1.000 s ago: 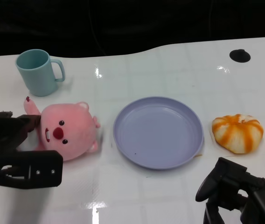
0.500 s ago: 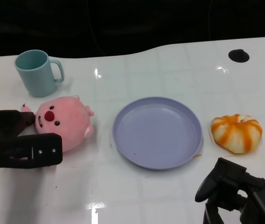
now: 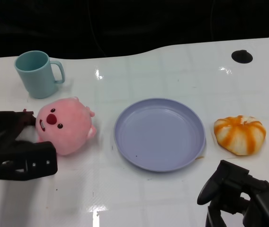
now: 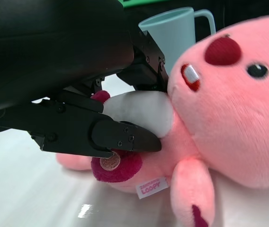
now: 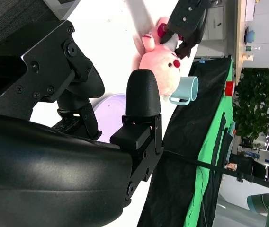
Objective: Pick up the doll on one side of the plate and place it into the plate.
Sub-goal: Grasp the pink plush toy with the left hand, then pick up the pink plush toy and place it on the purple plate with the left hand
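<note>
The pink plush doll (image 3: 66, 126) sits left of the lilac plate (image 3: 159, 134), face toward me. My left hand (image 3: 12, 145) grips it from its left side. In the left wrist view, black fingers (image 4: 120, 137) press into the doll's (image 4: 229, 109) white belly and neck from both sides. The plate holds nothing. My right hand (image 3: 241, 198) hovers over the table's near right edge, fingers apart, with nothing in it. The right wrist view shows the doll (image 5: 160, 61) with the left hand (image 5: 186, 19) on it, past the plate (image 5: 108, 111).
A teal mug (image 3: 37, 73) stands just behind the doll, at the far left. An orange-and-white plush bun (image 3: 240, 135) lies right of the plate. A black round disc (image 3: 242, 56) sits at the far right near the table's back edge.
The doll has rolled a little and shifted a little left and back. My left hand's fingers have closed around it. The right hand has not moved.
</note>
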